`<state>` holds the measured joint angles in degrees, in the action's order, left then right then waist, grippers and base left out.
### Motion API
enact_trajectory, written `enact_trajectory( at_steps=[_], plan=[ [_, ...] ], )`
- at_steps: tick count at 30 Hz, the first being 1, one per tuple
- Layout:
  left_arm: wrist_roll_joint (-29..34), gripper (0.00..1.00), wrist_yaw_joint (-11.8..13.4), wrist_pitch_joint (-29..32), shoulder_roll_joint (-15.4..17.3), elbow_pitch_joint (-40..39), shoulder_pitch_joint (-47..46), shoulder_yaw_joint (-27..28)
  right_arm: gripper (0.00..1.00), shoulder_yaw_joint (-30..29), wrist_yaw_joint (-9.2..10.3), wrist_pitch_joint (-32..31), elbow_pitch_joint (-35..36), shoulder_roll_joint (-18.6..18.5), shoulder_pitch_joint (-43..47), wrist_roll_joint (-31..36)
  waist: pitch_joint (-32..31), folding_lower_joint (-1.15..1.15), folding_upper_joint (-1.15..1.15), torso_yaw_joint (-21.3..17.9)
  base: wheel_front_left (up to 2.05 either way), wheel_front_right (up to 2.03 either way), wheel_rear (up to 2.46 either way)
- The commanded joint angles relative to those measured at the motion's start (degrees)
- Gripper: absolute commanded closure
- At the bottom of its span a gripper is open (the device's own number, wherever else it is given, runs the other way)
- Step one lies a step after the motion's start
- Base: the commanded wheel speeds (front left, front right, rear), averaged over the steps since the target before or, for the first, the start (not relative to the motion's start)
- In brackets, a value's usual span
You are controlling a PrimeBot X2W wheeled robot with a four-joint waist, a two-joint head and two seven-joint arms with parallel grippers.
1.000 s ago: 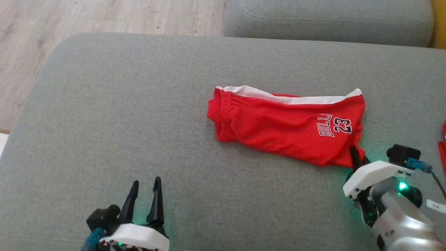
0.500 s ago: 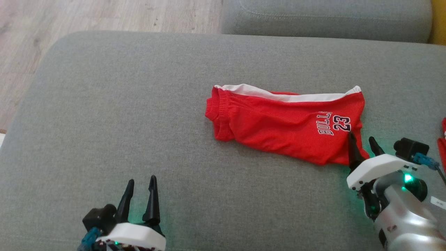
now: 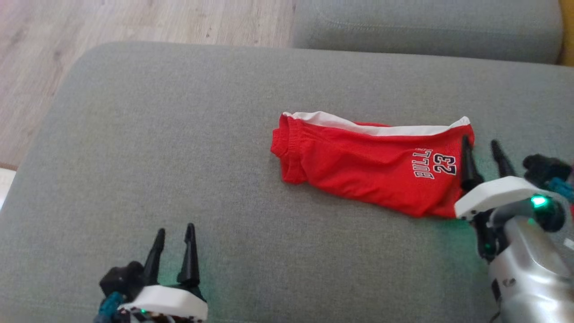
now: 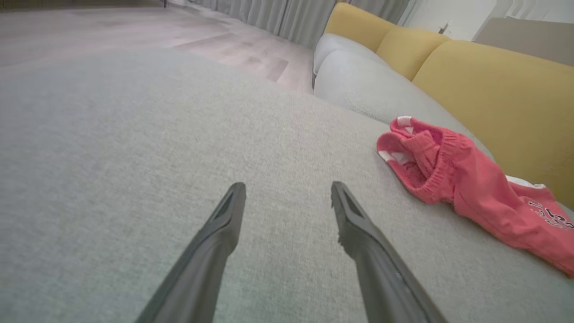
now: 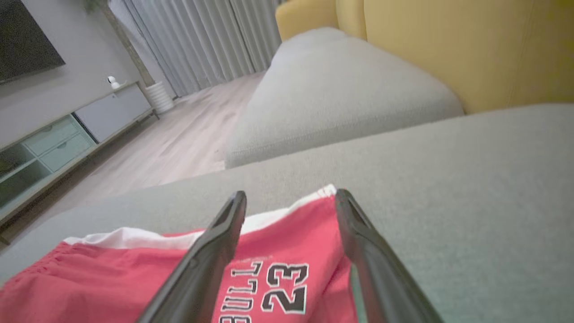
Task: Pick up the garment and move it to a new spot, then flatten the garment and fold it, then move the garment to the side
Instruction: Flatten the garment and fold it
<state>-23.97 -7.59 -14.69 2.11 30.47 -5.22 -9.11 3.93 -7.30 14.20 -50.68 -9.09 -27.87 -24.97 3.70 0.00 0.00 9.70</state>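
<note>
The garment [image 3: 367, 166] is a pair of red shorts with a white stripe and "BULLS 23" print. It lies folded and flat on the grey sofa cushion [image 3: 179, 134], right of centre. My right gripper [image 3: 480, 140] is open, and its fingers hover over the printed right end of the garment [image 5: 287, 251] with nothing between them. In the right wrist view the right gripper [image 5: 290, 194] straddles the white-trimmed corner. My left gripper [image 3: 175, 229] is open and empty at the lower left. From the left gripper [image 4: 288, 185], the garment [image 4: 466, 188] lies well off to the right.
A second grey cushion [image 3: 421, 22] sits behind the main one, with yellow backrests [image 4: 493, 76] beyond. Wooden floor [image 3: 134, 18] lies past the cushion's far left edge. A low cabinet [image 5: 67, 130] stands by the wall.
My right gripper has opened, let go of the garment's near right corner, and moved farther along its right end. The left gripper stays open and sits a little further left in view.
</note>
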Motion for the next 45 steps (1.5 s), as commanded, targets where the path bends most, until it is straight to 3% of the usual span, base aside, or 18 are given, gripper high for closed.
enact_trajectory(
  at_steps=[1, 7, 12, 23, 35, 45],
  plan=[
    [1.1, 0.00, 0.1, -0.3, 0.8, -2.6, 0.0, 2.9, 0.00, -1.5, -0.19, 0.8, 4.4, 1.1, 2.2, 2.9, -0.9, 0.00, 0.00, -0.4, 0.00, 0.00, 0.00],
    [4.7, 0.00, 0.4, -0.3, 0.8, -5.8, 2.0, 5.2, 0.00, -8.1, -0.19, 0.8, 14.1, 4.1, 9.5, 11.7, -2.5, 0.00, 0.00, -1.5, 0.00, 0.00, 0.00],
    [9.7, 0.00, 1.4, -0.3, 0.8, -9.1, 4.2, 5.3, 0.00, -10.2, -0.19, 0.8, 20.4, 5.8, 15.9, 16.3, -3.5, 0.00, 0.00, -2.5, 0.00, 0.00, 0.00],
    [10.9, 0.00, 3.1, -0.3, 0.8, -11.0, 7.3, 3.1, 0.00, -8.1, -0.19, 0.8, 20.9, 6.2, 20.4, 13.3, -3.4, 0.00, 0.00, -3.2, 0.00, 0.00, 0.00],
    [9.0, 0.00, 2.8, -0.3, 0.8, -10.1, 3.3, 0.1, 0.00, -8.0, -0.19, 0.8, 10.7, 6.2, 7.9, 11.9, 3.7, 0.00, 0.00, -0.3, 0.00, 0.00, 0.00],
    [7.6, 0.00, 2.4, -0.3, 0.8, -8.3, -0.1, -3.2, 0.00, -16.8, -0.19, 0.8, -4.2, 6.2, 0.2, 18.6, 7.6, 0.00, 0.00, 2.9, 0.00, 0.00, 0.00]
  ],
)
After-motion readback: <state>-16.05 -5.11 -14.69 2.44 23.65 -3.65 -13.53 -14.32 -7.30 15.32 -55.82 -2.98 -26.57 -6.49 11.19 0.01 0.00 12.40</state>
